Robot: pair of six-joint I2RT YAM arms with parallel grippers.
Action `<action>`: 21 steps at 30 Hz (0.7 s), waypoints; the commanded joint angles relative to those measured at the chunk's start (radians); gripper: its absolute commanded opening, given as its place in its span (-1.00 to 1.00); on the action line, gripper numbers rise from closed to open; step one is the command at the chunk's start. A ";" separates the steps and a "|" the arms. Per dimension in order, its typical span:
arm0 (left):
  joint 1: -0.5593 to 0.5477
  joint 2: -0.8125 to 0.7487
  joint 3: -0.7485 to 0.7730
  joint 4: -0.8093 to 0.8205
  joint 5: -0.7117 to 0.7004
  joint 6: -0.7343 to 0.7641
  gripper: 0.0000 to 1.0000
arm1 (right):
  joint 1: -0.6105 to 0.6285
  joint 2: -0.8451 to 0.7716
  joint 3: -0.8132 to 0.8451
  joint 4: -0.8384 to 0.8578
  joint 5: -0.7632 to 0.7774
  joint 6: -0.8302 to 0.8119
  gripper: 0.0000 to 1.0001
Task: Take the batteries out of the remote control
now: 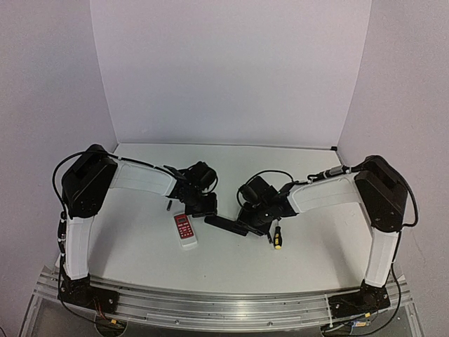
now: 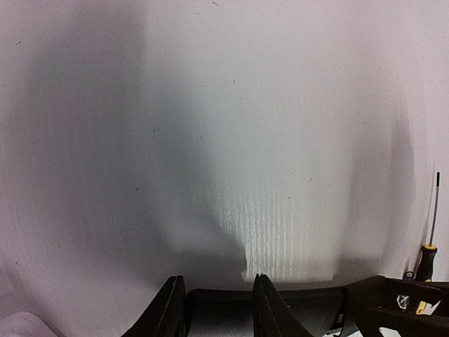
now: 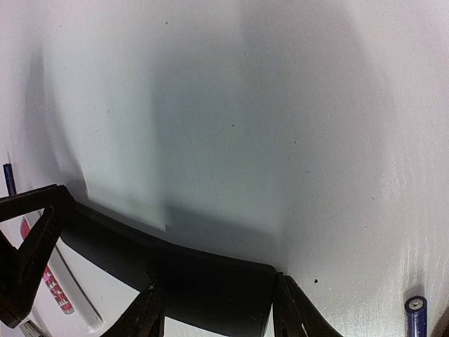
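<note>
Your left fingers (image 2: 269, 309) and right fingers (image 3: 291, 312) are each at one end of the remote control (image 1: 224, 225). It lies flat, just nearer you than the middle of the surface. It's a slim, plain black bar. Two batteries (image 3: 415, 316) lie loose on the surface, one out past each end. You can't tell whether any remain inside.

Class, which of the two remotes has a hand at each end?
The slim all-black remote; the wider white remote with red buttons lies beside it.
</note>
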 commanded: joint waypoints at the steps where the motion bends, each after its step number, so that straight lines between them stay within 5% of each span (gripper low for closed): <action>1: -0.004 0.087 -0.046 -0.190 -0.008 -0.027 -0.32 | 0.003 0.046 0.022 -0.110 -0.016 -0.034 -0.04; 21: -0.004 0.115 -0.012 -0.213 -0.009 -0.039 -0.33 | 0.016 0.086 0.090 -0.229 -0.004 -0.132 -0.05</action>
